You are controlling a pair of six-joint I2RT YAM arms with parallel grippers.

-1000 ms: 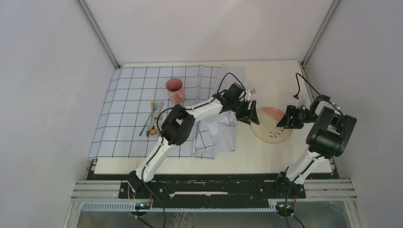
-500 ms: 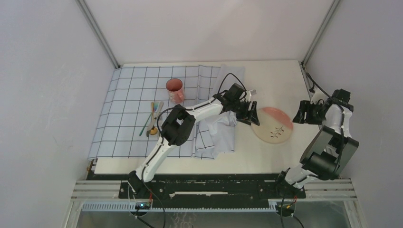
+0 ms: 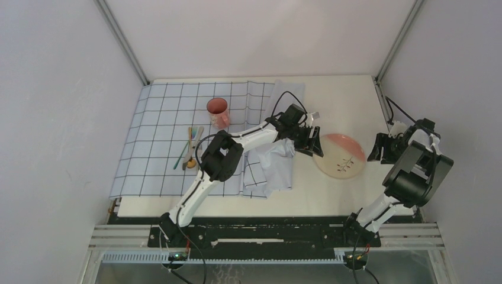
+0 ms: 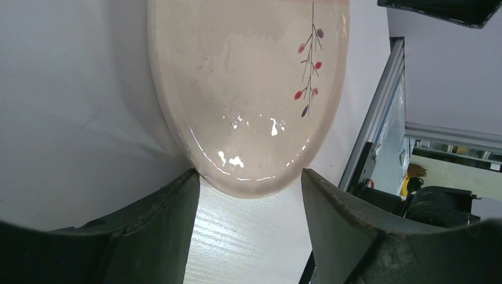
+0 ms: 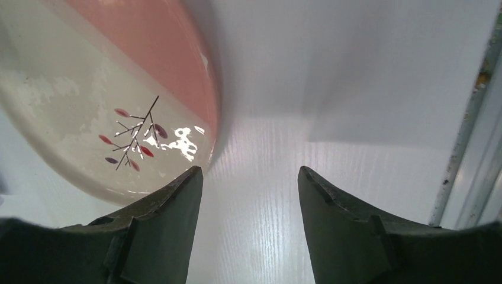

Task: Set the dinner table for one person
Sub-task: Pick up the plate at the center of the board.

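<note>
On the dinner table, right of the cloth, your plate lies flat. Your left gripper is spread around its rim (ready to slide it, I think). Your right gripper is spread too, holding nothing.

place: robot test cell in a lab | walls: plain grey panels box in the tabletop on three sides | frame: aluminium posts at upper left and upper right | rig: two robot arms bolted to a black base plate, bottom of frame | wiring: slotted cable duct along the bottom edge
</note>
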